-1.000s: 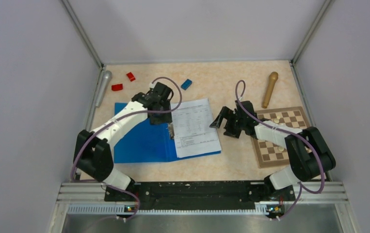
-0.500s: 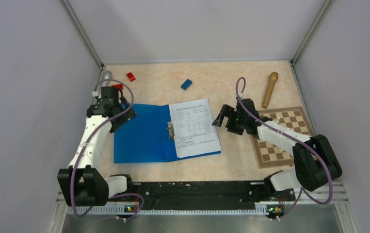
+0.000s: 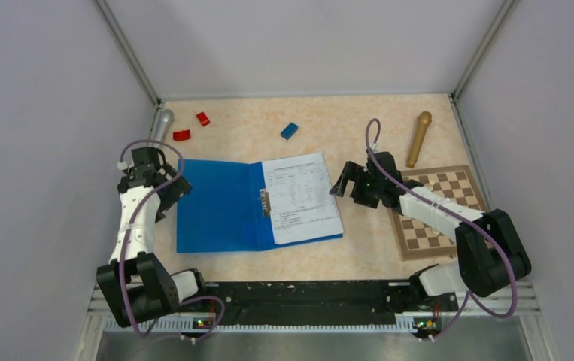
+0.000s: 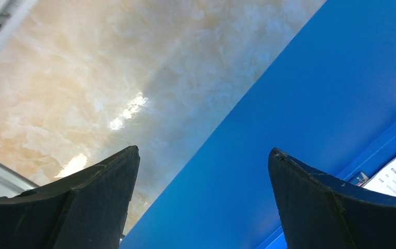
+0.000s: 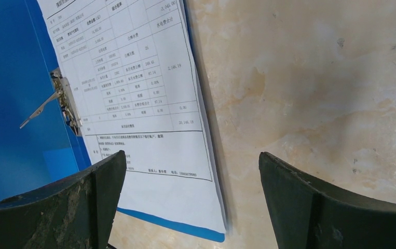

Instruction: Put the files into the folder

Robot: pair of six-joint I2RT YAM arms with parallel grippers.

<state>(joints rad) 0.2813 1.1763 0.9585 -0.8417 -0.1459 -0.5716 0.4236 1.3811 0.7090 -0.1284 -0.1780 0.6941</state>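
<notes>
The blue folder (image 3: 220, 210) lies open and flat on the table, its metal clip (image 3: 265, 201) along the spine. The files (image 3: 300, 197), white sheets printed with tables, rest on its right half. My left gripper (image 3: 172, 189) hovers over the folder's left edge, open and empty. The left wrist view shows the blue cover (image 4: 315, 104) and bare table between its fingertips (image 4: 102, 197). Just right of the files, my right gripper (image 3: 341, 184) is open and empty. The right wrist view shows the files (image 5: 128, 78), the clip (image 5: 66, 104) and the sheets' lower corner ahead of that gripper (image 5: 190, 154).
A chessboard (image 3: 434, 210) lies under the right arm. A gold-brown pestle-like object (image 3: 419, 138) sits behind it. A small blue block (image 3: 290, 130), two red blocks (image 3: 182, 135) and a silver cylinder (image 3: 161, 124) lie at the back. Walls close in on both sides.
My left arm swung from over the folder's spine out to its left edge, and its jaws opened wide. The right gripper barely moved.
</notes>
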